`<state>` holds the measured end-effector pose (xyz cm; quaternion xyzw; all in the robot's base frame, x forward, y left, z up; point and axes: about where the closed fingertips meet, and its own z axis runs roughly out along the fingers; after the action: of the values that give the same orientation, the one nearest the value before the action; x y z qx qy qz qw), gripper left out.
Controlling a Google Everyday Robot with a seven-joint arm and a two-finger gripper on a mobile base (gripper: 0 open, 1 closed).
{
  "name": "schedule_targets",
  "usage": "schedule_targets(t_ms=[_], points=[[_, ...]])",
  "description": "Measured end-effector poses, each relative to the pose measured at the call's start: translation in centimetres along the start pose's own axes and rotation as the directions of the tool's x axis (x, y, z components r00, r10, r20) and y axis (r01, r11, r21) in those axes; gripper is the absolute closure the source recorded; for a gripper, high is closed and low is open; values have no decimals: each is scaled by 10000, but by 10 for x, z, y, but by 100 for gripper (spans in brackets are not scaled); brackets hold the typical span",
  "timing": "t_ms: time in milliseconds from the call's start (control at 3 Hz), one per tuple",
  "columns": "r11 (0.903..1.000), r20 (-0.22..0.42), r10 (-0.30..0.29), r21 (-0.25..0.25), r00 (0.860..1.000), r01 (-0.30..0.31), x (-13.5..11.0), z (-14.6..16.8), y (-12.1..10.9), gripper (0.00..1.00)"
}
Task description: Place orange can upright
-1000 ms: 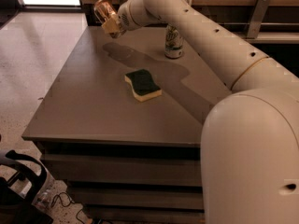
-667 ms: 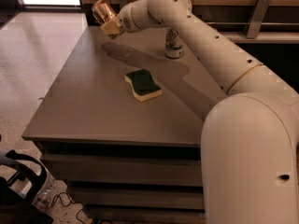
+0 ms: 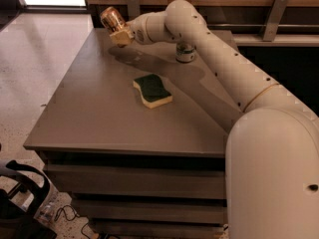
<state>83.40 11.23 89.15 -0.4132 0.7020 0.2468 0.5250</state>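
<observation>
We see the gripper (image 3: 118, 33) clamped on the shiny, copper-toned orange can (image 3: 110, 18), tilted above the smooth grey table's (image 3: 89, 113) far-left corner. A green-topped sponge (image 3: 152, 90) lies mid-table. We cannot read the label on the white-and-green can (image 3: 185, 54) at far right.

We see only the bottom of the white-and-green can (image 3: 185, 54) behind the arm (image 3: 224, 63), the gripper (image 3: 118, 32) above the far left corner of the table (image 3: 94, 118) clasps and covers one end of the orange can (image 3: 110, 17), and the picture's edge cuts off the arm's base.
</observation>
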Motion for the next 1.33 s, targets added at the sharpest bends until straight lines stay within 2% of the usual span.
schedule_targets(t_ms=[667,1333], points=[[9997,905,28,-264,9959,-4,21,15,12,100],[9991,863,349,-256,9957,-328,34,25,14,100]])
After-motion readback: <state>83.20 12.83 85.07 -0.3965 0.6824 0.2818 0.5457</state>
